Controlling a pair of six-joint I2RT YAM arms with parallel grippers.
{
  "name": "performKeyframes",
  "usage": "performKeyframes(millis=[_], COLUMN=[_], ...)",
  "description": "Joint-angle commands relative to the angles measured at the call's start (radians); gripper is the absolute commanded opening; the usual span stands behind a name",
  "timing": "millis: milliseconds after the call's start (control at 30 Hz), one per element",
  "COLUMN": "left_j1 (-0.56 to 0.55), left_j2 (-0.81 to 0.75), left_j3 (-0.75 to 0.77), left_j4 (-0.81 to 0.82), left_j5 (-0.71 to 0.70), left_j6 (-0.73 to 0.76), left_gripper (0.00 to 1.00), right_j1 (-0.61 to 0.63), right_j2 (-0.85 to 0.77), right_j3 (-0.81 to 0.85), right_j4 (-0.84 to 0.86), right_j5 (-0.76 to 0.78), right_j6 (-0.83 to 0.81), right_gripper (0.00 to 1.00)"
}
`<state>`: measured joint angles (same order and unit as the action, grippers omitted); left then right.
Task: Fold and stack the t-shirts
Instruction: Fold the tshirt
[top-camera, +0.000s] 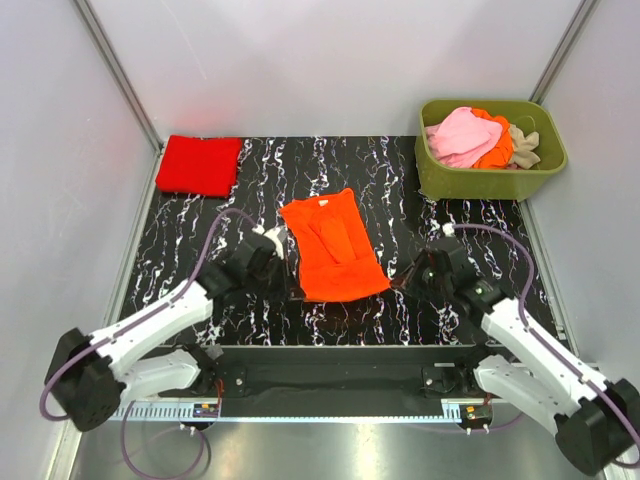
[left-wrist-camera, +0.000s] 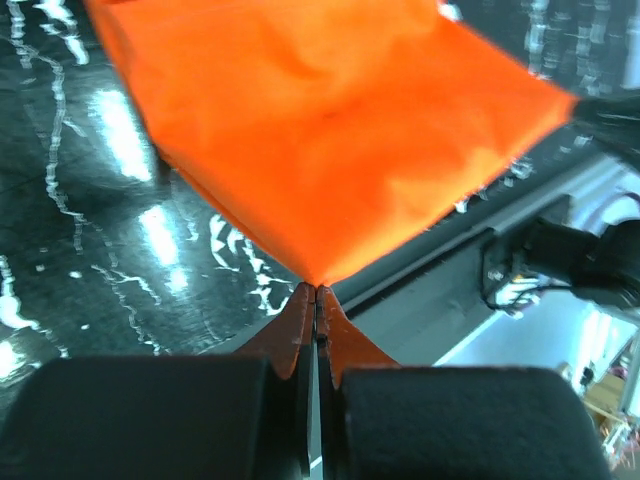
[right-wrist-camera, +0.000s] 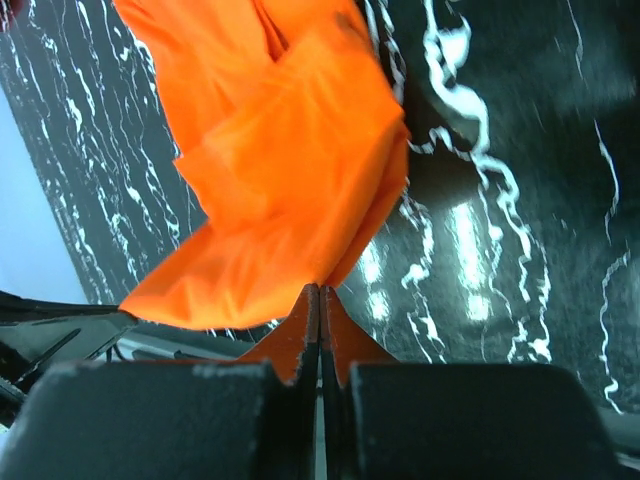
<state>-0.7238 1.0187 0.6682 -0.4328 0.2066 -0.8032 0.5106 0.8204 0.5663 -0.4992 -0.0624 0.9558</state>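
A bright orange t-shirt (top-camera: 334, 247) lies partly folded in the middle of the dark marbled table, its sleeves turned inward. My left gripper (top-camera: 289, 291) is shut on its near left corner (left-wrist-camera: 316, 272). My right gripper (top-camera: 395, 282) is shut on its near right corner (right-wrist-camera: 330, 262). Both corners are pinched at the very fingertips, and in the wrist views the orange cloth (left-wrist-camera: 320, 130) spreads away from the jaws. A folded red t-shirt (top-camera: 199, 164) rests at the far left corner of the table. Pink, orange and beige t-shirts (top-camera: 478, 138) sit heaped in the tub.
An olive-green plastic tub (top-camera: 490, 178) stands at the far right corner. White walls with metal posts close the table in on three sides. The arms' mounting rail (top-camera: 330, 370) runs along the near edge.
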Motion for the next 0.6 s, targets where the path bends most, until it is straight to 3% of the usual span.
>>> performKeyframes(millis=[0,100,300,567], left_j1=[0.035,0.104,0.288,0.451], left_j2=[0.084,0.144,0.317,0.610], left_j3=[0.125,0.212,0.421,0.685], left_j4=[-0.032,-0.047,-0.087,-0.095], left_j5=[-0.033,-0.021,0.042,0.100], left_j6=[0.032,0.073,0.170,0.223], left_gripper=[0.00,0.00,0.00,0.00], right_j1=[0.006,-0.018,-0.110,-0.184], right_j2=[0.109,0.248,0.593,1.029], right_j3=[0.139,0.294,0.641,1.087], right_j4=[0.004,0.005,0.007,0.007], right_j5=[0.056,0.090,-0.068,-0.211], right_j6=[-0.116,-0.199,-0.333,-0.411], right_gripper=[0.00,0.00,0.00,0.00])
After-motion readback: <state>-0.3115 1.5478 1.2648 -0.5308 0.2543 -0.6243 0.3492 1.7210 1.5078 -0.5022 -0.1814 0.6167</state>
